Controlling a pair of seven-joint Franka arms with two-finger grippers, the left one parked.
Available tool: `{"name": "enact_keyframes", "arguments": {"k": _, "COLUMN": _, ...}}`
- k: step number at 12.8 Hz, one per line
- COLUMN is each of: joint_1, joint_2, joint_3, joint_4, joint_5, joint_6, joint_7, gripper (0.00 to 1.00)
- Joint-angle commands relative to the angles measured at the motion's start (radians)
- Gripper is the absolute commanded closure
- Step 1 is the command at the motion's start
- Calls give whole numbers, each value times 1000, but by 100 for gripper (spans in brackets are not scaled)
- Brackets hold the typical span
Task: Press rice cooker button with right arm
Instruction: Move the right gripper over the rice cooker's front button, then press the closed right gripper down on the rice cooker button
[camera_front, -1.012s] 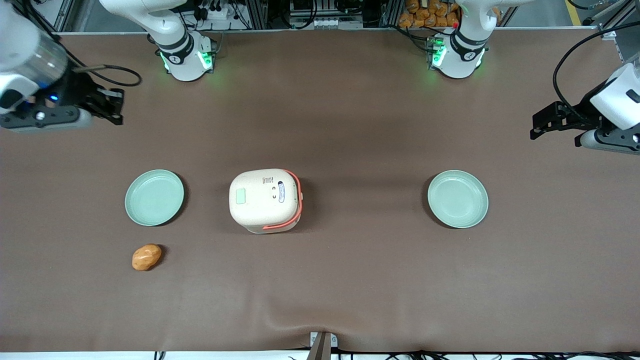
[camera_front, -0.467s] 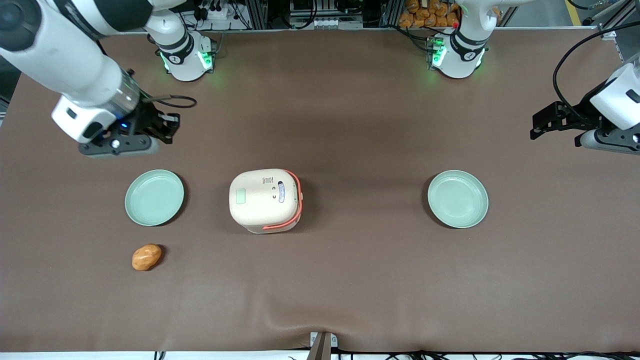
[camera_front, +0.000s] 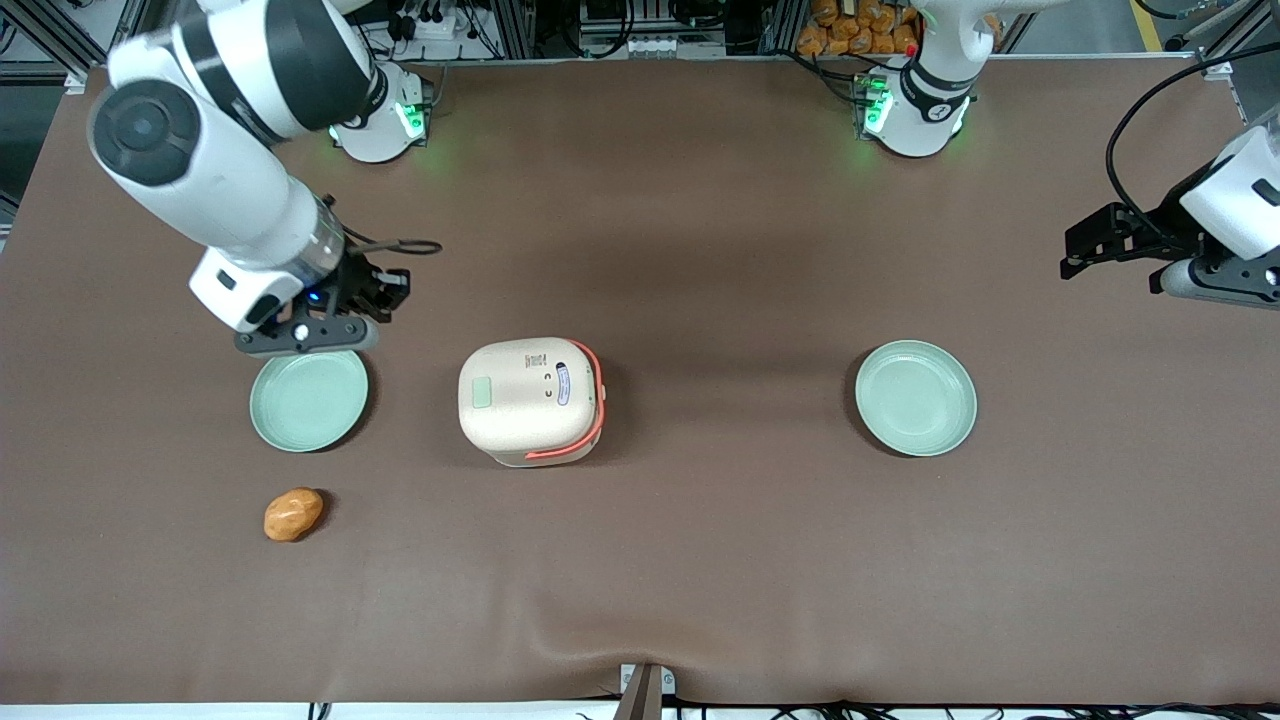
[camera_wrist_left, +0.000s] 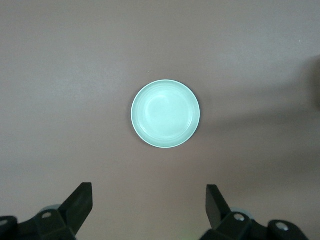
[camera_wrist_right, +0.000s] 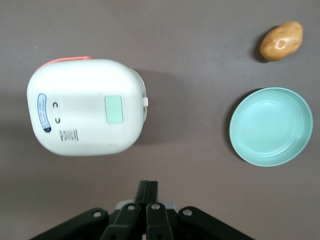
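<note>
Front view: my right arm (camera_front: 215, 150) reaches out over the table (camera_front: 700, 560), and my gripper (camera_front: 385, 290) hangs above the cloth just past the rim of the green plate (camera_front: 309, 395) at the working arm's end, farther from the front camera than that plate. From here the fingers show only as a dark cluster. The wrist view settles it: my two fingertips (camera_wrist_right: 148, 192) lie pressed together, nothing between them.

The rice cooker (camera_front: 530, 400) stands at mid-table, lid down, coral handle (camera_front: 590, 400) on the side toward the parked arm. The button (camera_front: 482, 392) sits on the lid on the side toward the working arm. It is clearer in the wrist view: a pale green rectangle (camera_wrist_right: 114, 109) flush with the cream lid, well apart from the blue-and-white oval sticker (camera_wrist_right: 43, 113).

Gripper to button: well apart, no contact; the cooker lies sideways from the gripper toward the table's middle, and nearer the front camera.

A potato (camera_wrist_right: 281, 41) lies near the plate (camera_wrist_right: 271, 126). The left wrist view shows only a second green plate (camera_wrist_left: 165, 114).
</note>
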Motion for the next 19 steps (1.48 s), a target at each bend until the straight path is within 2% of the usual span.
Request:
{"name": "enact_keyframes", "arguments": {"k": 1, "joint_1": 17, "joint_2": 43, "joint_3": 14, "joint_4": -3, "joint_5": -5, "joint_6": 67, "joint_7": 72, "gripper": 100}}
{"name": "enact_keyframes", "arguments": {"k": 4, "joint_1": 34, "joint_2": 103, "joint_3": 16, "joint_4": -2, "joint_5": -14, "joint_6": 156, "joint_7": 118, "gripper": 100}}
{"name": "enact_keyframes", "arguments": {"k": 7, "joint_1": 59, "joint_2": 171, "joint_3": 18, "joint_4": 21, "joint_5": -87, "joint_6": 222, "joint_7": 126, "gripper": 100}}
{"name": "enact_keyframes", "arguments": {"k": 8, "joint_1": 59, "joint_2": 188, "joint_3": 18, "joint_4": 27, "joint_5": -92, "joint_6": 224, "joint_7": 126, "gripper": 100}}
{"name": "enact_keyframes", "arguments": {"k": 11, "joint_1": 51, "joint_2": 208, "joint_3": 16, "joint_4": 31, "joint_5": -94, "joint_6": 236, "joint_7": 126, "gripper": 100}}
{"name": "enact_keyframes", "arguments": {"k": 13, "joint_1": 51, "joint_2": 231, "joint_3": 16, "joint_4": 29, "joint_5": -89, "joint_6": 296, "joint_7": 126, "gripper": 100}}
{"name": "enact_keyframes", "arguments": {"k": 19, "joint_1": 57, "joint_2": 255, "joint_3": 18, "joint_4": 26, "joint_5": -81, "joint_6": 301, "joint_7": 126, "gripper": 100}}
